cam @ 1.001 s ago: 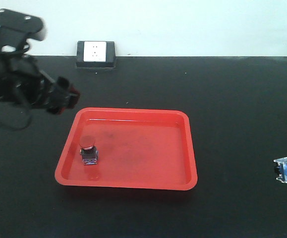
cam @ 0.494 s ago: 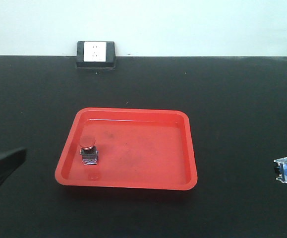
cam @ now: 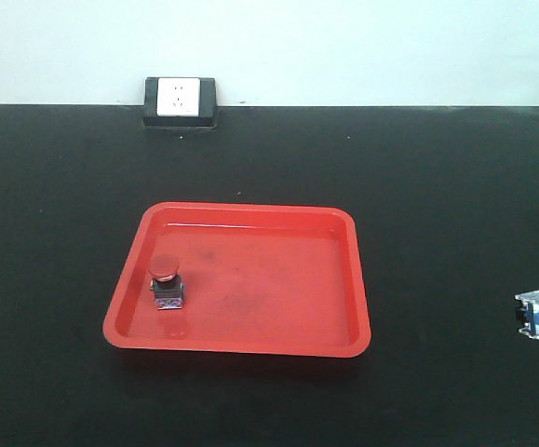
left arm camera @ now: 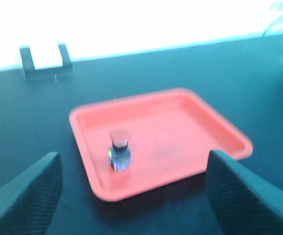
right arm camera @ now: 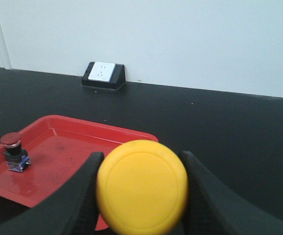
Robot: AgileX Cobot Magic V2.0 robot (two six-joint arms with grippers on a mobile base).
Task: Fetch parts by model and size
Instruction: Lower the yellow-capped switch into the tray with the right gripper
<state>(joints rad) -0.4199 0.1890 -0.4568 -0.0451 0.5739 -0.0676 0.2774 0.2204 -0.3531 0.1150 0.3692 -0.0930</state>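
Change noted: the left arm hung over the far-left side of the table a second ago. Half a second ago it was only a dark shape at the lower-left edge, and it is now gone from the front view. The left gripper [left arm camera: 134, 159] looks at the tray from a pulled-back position, jaws wide apart with nothing between them. Its view is smeared, so the arm is probably in motion.

The red-capped switch [cam: 167, 283] has not moved. It stands upright on its dark base inside the red tray [cam: 250, 346], near the left wall and towards the front-left corner. Judgement: the first part is delivered and let go, and the left arm's share looks finished.

The right gripper [right arm camera: 141, 157] pinches the yellow-capped switch [right arm camera: 142, 188], one jaw on each side and the cap facing the wrist camera. In the front view this switch shows only at the right edge, well apart from the tray and barely shifted over the last second. It is lifted, not resting on the table. Judgement: the second part is in hand but not yet carried over. It must still reach the bare tray floor right of the red one.

Surface: matte black table [cam: 437, 177]. Room: plain white wall [cam: 362, 47] behind. A white socket [cam: 180, 99] in a black housing sits at the table's far edge.
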